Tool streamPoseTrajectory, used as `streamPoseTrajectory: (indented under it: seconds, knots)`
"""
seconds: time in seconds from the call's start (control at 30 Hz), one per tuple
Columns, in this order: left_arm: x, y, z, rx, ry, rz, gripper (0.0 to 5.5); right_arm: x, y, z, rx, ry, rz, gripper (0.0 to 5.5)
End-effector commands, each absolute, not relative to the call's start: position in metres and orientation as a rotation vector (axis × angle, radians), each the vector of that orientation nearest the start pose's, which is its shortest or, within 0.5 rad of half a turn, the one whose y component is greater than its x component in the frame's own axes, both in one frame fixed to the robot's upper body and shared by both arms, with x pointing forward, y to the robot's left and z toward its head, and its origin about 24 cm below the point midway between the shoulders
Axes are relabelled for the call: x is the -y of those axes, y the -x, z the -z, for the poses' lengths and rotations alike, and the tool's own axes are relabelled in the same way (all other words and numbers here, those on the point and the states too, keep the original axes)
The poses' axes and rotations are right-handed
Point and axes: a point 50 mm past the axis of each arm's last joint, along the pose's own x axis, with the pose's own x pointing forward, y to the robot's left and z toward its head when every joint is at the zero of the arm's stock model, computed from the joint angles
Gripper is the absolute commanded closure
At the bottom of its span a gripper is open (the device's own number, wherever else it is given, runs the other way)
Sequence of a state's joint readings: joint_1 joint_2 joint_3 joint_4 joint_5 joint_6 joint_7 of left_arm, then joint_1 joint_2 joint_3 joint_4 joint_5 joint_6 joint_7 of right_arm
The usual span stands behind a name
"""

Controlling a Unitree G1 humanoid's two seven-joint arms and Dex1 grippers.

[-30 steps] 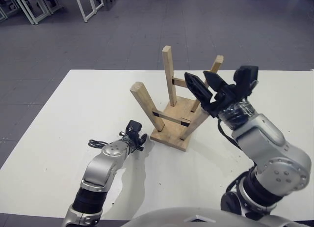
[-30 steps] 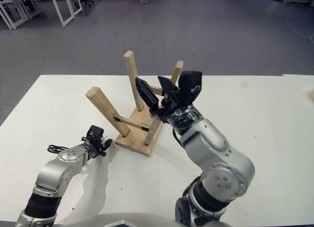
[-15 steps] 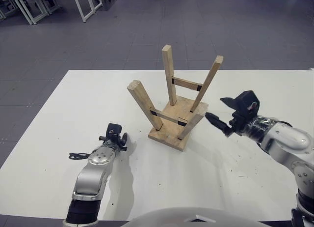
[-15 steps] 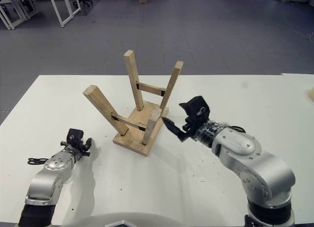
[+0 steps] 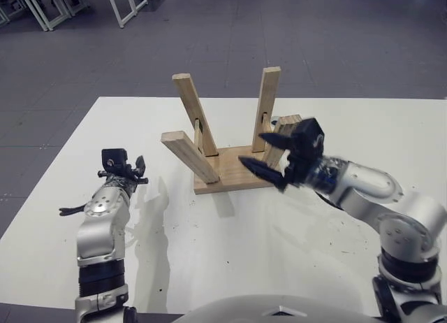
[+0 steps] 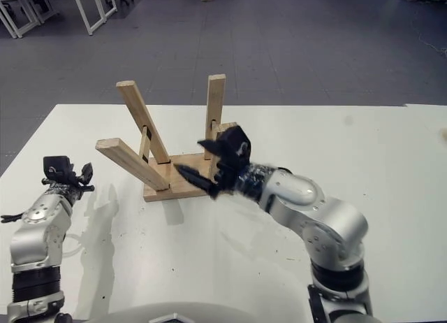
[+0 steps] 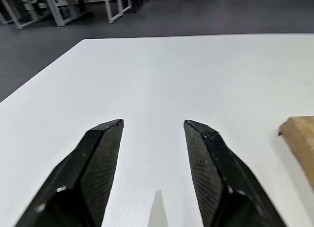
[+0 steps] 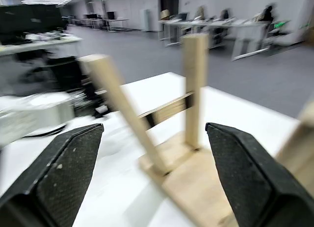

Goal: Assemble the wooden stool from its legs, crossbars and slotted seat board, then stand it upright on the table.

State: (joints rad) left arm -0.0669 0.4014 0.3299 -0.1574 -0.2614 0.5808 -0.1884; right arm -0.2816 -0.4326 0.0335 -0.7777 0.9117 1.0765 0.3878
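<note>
While my left arm stands toward the table's left edge, I note the left gripper (image 5: 123,170) with fingers spread over bare white table (image 5: 230,246), gripping nothing. It is well apart from the stool (image 5: 222,170). The right gripper (image 5: 267,159) hangs just at the stool's near right side, fingers wide apart and empty; whether it touches the wood I cannot tell. The stool sits inverted at mid-table, seat board down, legs (image 5: 192,103) splayed upward and joined by crossbars (image 8: 167,108). Beyond lies grey floor (image 5: 314,36).
</note>
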Motion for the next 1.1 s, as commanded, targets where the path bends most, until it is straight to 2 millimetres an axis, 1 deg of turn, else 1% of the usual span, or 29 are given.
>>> streamPoseTrajectory:
  seconds: [0.03,0.1,0.17,0.2,0.27,0.33,0.37,0.43,0.5,0.6,0.67,0.73,0.77,0.87,0.93,1.0,1.1]
  knots:
    - [-0.302,-0.252,-0.132,-0.229,-0.142,0.151,3.20,0.151,-0.197,-0.163,-0.411,-0.016,-1.217,1.66]
    - [-0.319,-0.244,-0.150,-0.294,-0.202,0.278,2.92,0.183,-0.207,-0.162,-0.475,0.048,-1.142,1.62]
    - [-0.328,-0.239,-0.162,-0.350,-0.229,0.385,2.50,0.202,-0.220,-0.163,-0.478,0.079,-1.079,1.23]
    - [-0.328,-0.236,-0.168,-0.389,-0.237,0.475,2.38,0.210,-0.229,-0.165,-0.462,0.106,-1.044,1.09]
    - [-0.323,-0.230,-0.177,-0.464,-0.244,0.649,2.09,0.219,-0.240,-0.166,-0.453,0.146,-1.031,0.75]
    - [-0.322,-0.235,-0.191,-0.469,-0.266,0.754,1.73,0.223,-0.252,-0.171,-0.423,0.191,-1.034,0.32]
    - [-0.318,-0.238,-0.199,-0.464,-0.269,0.812,1.70,0.222,-0.260,-0.174,-0.406,0.226,-1.030,0.07]
    - [-0.309,-0.248,-0.212,-0.423,-0.287,0.898,1.70,0.218,-0.271,-0.180,-0.378,0.278,-1.058,0.07]
    - [-0.294,-0.263,-0.220,-0.354,-0.281,0.962,1.70,0.209,-0.278,-0.187,-0.345,0.285,-1.103,0.07]
    - [-0.264,-0.276,-0.220,-0.306,-0.298,1.070,1.70,0.184,-0.286,-0.198,-0.269,0.315,-1.174,0.07]
    - [-0.255,-0.278,-0.220,-0.314,-0.296,1.118,1.70,0.175,-0.288,-0.204,-0.241,0.325,-1.205,0.07]
    - [-0.257,-0.277,-0.219,-0.357,-0.322,1.140,1.70,0.173,-0.289,-0.207,-0.226,0.328,-1.211,0.07]
    - [-0.262,-0.278,-0.219,-0.374,-0.344,1.128,1.70,0.174,-0.289,-0.207,-0.225,0.327,-1.209,0.07]
    - [-0.283,-0.288,-0.224,-0.392,-0.413,1.036,1.70,0.174,-0.286,-0.202,-0.234,0.323,-1.208,0.07]
    - [-0.295,-0.290,-0.232,-0.405,-0.423,1.015,1.70,0.173,-0.286,-0.198,-0.242,0.324,-1.211,0.07]
    - [-0.296,-0.285,-0.236,-0.430,-0.423,1.079,1.70,0.172,-0.286,-0.197,-0.235,0.329,-1.206,0.07]
    - [-0.290,-0.272,-0.239,-0.475,-0.426,1.184,1.70,0.168,-0.288,-0.196,-0.176,0.346,-1.185,0.07]
